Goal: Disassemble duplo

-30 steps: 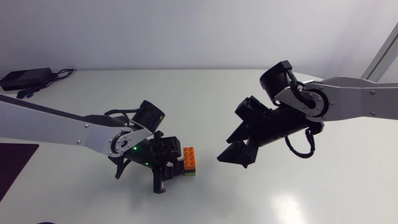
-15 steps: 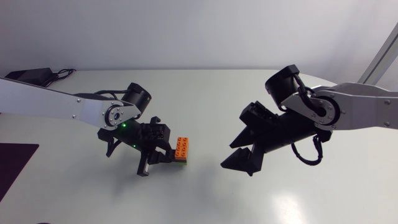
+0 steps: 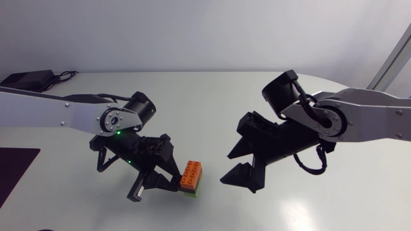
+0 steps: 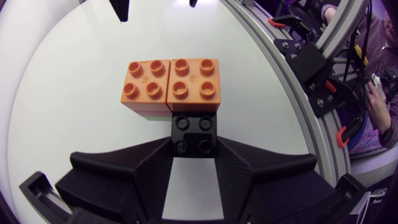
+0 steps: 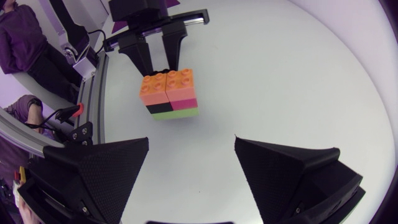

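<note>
Closest in, our left gripper (image 4: pixel 194 146) has its two fingers pressed to opposite sides of a black brick (image 4: pixel 194 127). It is closed on that brick and, through it, holds the whole stack (image 5: pixel 169 93). Just ahead of the fingers, two orange bricks (image 4: pixel 169 86) sit side by side as the top layer. Under them the right wrist view shows the black brick beside a pink brick (image 5: pixel 181 102), with a green brick (image 5: pixel 175 113) at the base. The stack is low over the white table (image 3: pixel 212 96), between our two arms; we cannot tell whether it rests on the surface. Farther off, well apart from the stack, our right gripper (image 5: pixel 193 142) faces it with jaws spread wide and nothing in them.

We judge the step in hand to be bringing the right gripper in to pull a brick off. To do it well, we should hold the left grip steady and line the right fingers up with an orange brick's flat sides. Then we should close fully before pulling, and peel with a tilt rather than a straight tug.
</note>
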Available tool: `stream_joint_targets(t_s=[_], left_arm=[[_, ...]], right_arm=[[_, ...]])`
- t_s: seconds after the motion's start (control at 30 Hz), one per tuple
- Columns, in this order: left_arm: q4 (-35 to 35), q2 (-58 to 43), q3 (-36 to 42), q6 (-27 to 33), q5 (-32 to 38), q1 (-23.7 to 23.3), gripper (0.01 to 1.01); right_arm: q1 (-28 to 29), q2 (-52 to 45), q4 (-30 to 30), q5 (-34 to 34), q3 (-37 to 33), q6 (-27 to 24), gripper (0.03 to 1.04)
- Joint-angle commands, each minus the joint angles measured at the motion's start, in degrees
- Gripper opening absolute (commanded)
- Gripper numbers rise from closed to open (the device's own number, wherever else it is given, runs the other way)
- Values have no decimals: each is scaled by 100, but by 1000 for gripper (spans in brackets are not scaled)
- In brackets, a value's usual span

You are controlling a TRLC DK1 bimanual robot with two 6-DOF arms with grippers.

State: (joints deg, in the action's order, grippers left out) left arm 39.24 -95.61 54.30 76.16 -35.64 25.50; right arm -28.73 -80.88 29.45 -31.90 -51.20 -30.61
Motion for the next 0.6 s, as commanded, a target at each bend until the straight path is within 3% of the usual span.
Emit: stream_joint_targets(t_s=[0.0,0.2,0.3,0.33,0.47,0.5,0.57], left_arm=[[83,-28,-60,356,-75,-36,259],[-971,-660,-482,364,1287,386,259],[-1024,-986,-368,391,1621,421,266],[-1033,-1021,-306,391,1657,421,328],[-1059,-819,-139,66,1665,377,859],[-1059,-687,-148,-14,1665,342,939],[-1094,-423,-166,-277,1657,228,962]], right_arm=[[-80,73,52,70,40,-235,995],[-10,64,43,105,154,-288,995],[-1,108,43,105,251,-332,995],[-1,134,43,105,295,-358,995],[8,222,43,105,400,-411,995],[25,231,43,105,409,-428,995],[52,257,52,105,444,-490,995]])
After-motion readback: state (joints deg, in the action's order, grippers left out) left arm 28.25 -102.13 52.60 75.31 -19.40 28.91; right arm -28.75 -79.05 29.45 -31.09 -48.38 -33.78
